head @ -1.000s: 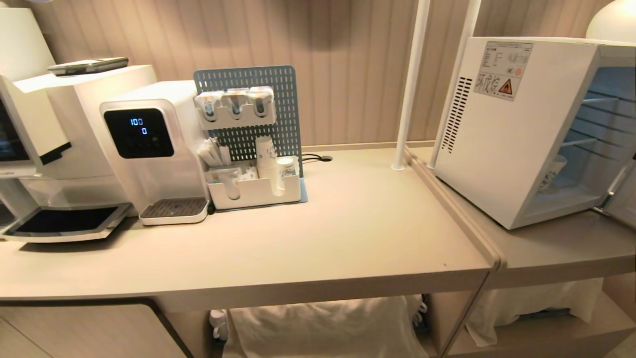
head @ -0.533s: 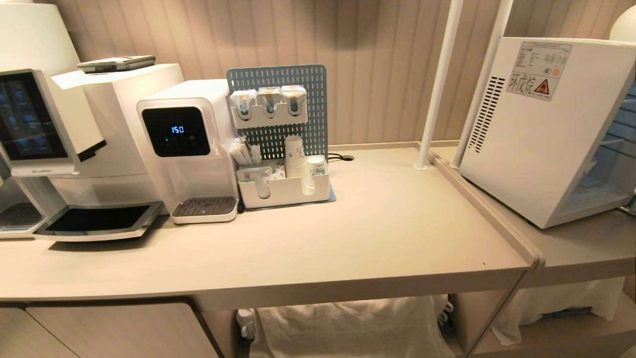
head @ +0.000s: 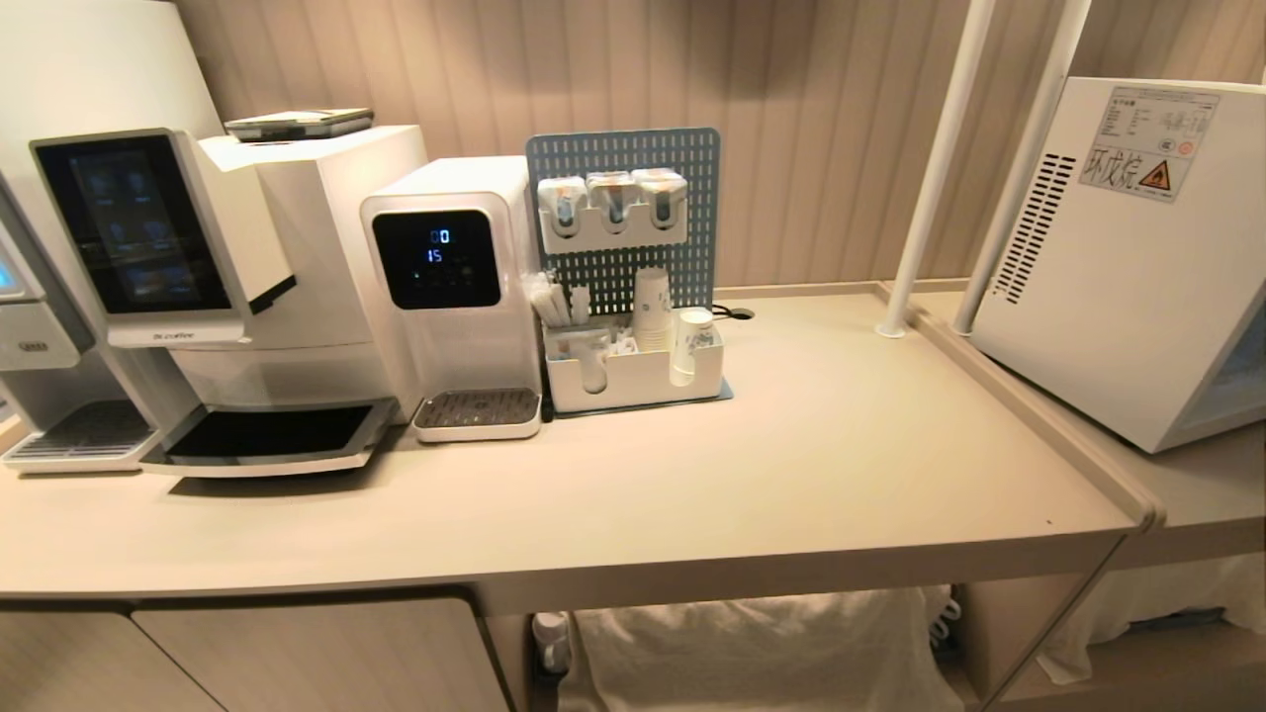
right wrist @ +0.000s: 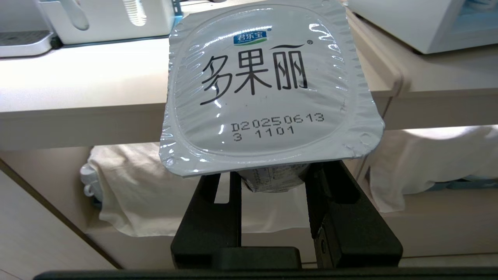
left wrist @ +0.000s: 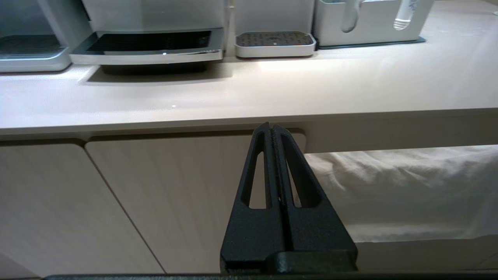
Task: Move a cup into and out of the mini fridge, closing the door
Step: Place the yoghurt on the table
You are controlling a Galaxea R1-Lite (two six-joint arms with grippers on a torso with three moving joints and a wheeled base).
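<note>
The cup (right wrist: 268, 85) here is really a foil-lidded yogurt cup, pinched by its body in the right claw (right wrist: 272, 182), lid toward the wrist camera, held in front of the counter (head: 791, 475) edge, probably for carrying. The mini fridge (head: 1137, 267) sits off to the right. Left claw (left wrist: 272, 130) is pressed together, empty, parked low.

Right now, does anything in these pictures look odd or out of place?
Yes. The right gripper is shut on a sealed foil-lidded yogurt cup, not a blue-patterned paper cup. It is held in front of the counter edge, with the mini fridge off to the right. The left gripper is shut and empty.
</note>
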